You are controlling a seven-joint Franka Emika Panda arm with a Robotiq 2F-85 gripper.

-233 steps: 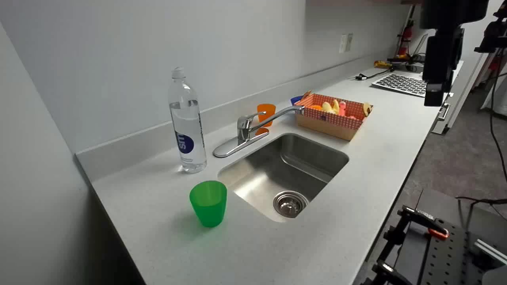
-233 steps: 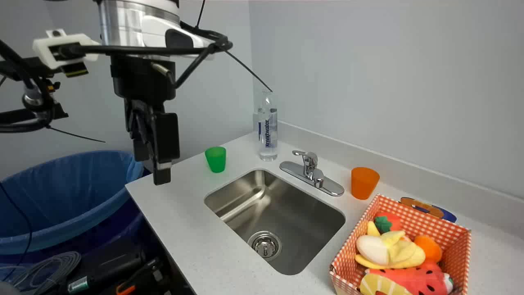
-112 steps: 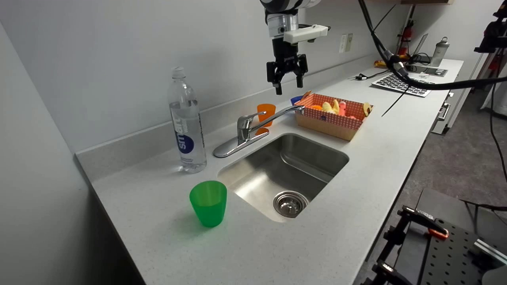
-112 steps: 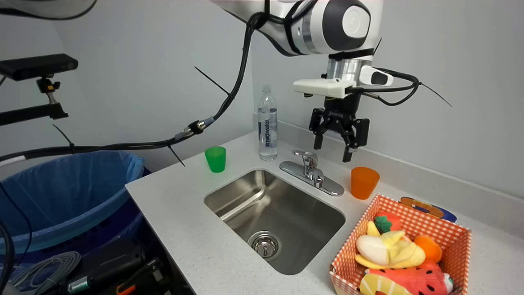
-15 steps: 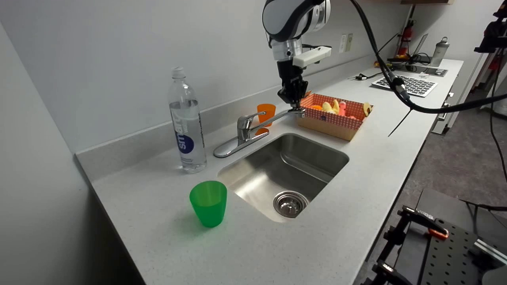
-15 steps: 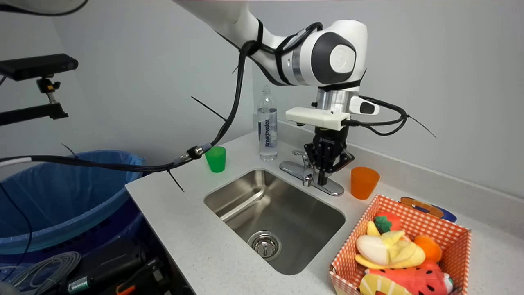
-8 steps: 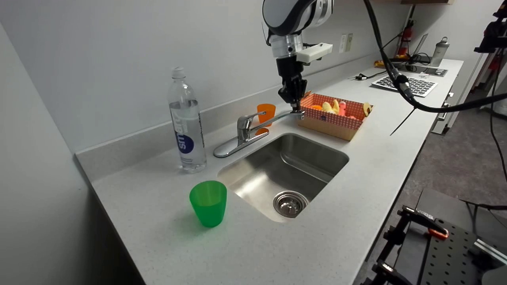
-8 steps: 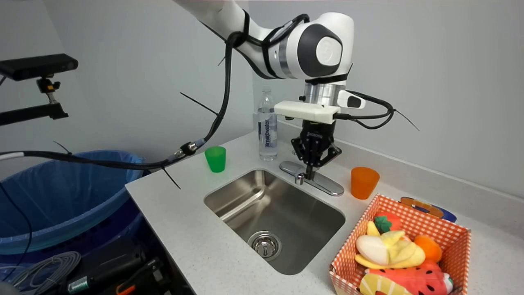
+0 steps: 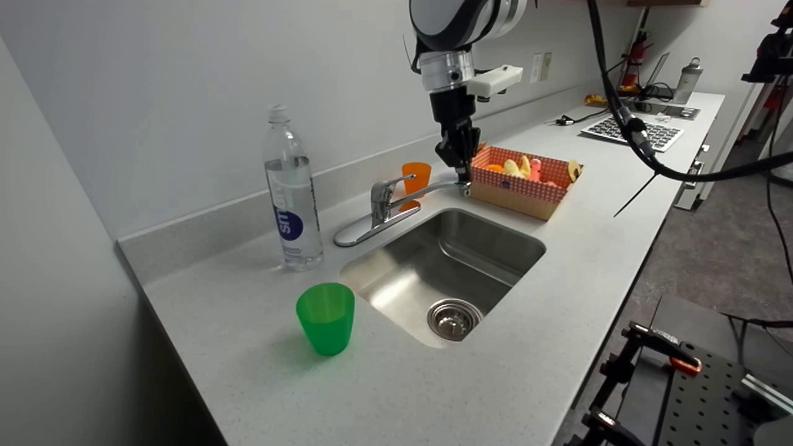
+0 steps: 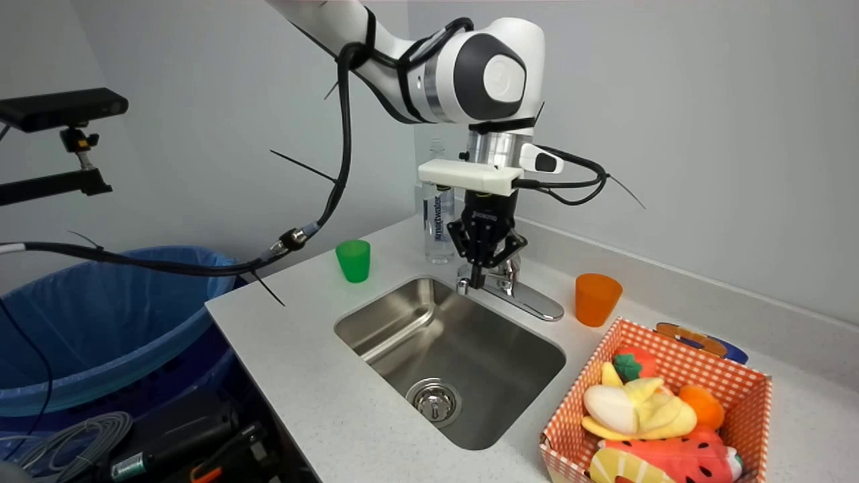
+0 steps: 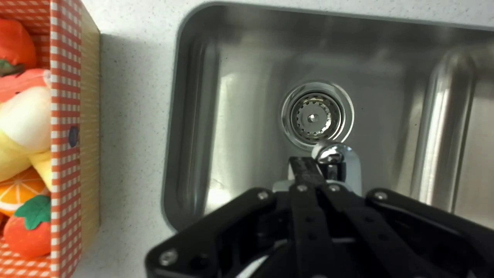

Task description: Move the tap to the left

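The chrome tap [image 9: 380, 201] stands behind the sink. In an exterior view its spout [image 10: 463, 286] reaches over the sink's back edge, left of the tap's body [image 10: 510, 270]; the lever handle is hidden there behind my gripper [image 10: 477, 276]. The fingers are shut, point straight down and have nothing between them. They stand beside the spout's end, on its right in that view, and seem to touch it. In the wrist view the shut gripper [image 11: 307, 164] lies just left of the shiny spout tip [image 11: 328, 150], with the sink below.
A water bottle [image 9: 294, 217] and a green cup [image 9: 326, 319] stand near the tap. An orange cup [image 10: 597, 300] and a checkered box [image 10: 735, 382] of soft toy fruit are on its opposite side. The steel sink [image 10: 470, 369] lies in front.
The gripper came over the tap open, then shut and lowered beside the spout. Over the last second it moved left in an exterior view, and the spout swung left with it.
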